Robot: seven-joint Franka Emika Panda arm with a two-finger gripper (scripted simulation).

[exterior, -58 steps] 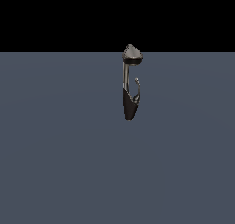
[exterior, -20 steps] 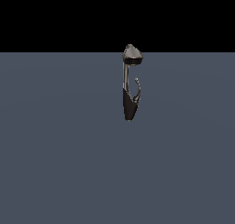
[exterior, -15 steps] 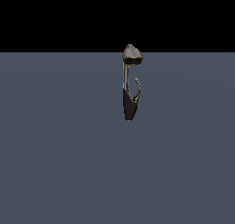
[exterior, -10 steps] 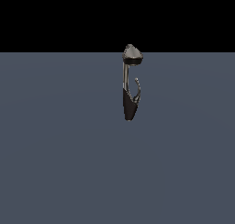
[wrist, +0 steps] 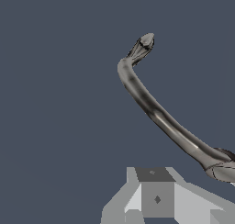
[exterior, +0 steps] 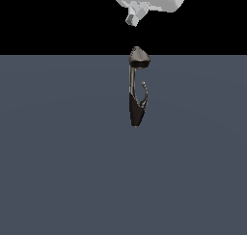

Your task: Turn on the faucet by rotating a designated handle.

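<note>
Surface: flat slate-grey ground (exterior: 58,171) is seen filling the lower part of the exterior view, with plain black behind it.
Faucet: the faucet (exterior: 136,87) is placed upright near the middle of the exterior view, well up toward the far edge of the ground; a dark tapered base, a thin grey stem and a grey cone head with a black band are shown.
Handle: the handle (exterior: 144,92) is seen as a thin curved grey lever rising from the base on the exterior view's right of the stem, close beside it.
Wrist view: a long curved grey bar (wrist: 156,110) with a small tapered tip is shown; which part of the fixture it is cannot be told.
Gripper: the gripper (exterior: 132,18) is held above the cone head, apart from it, nothing touched.
Fingers: their spread cannot be told.
</note>
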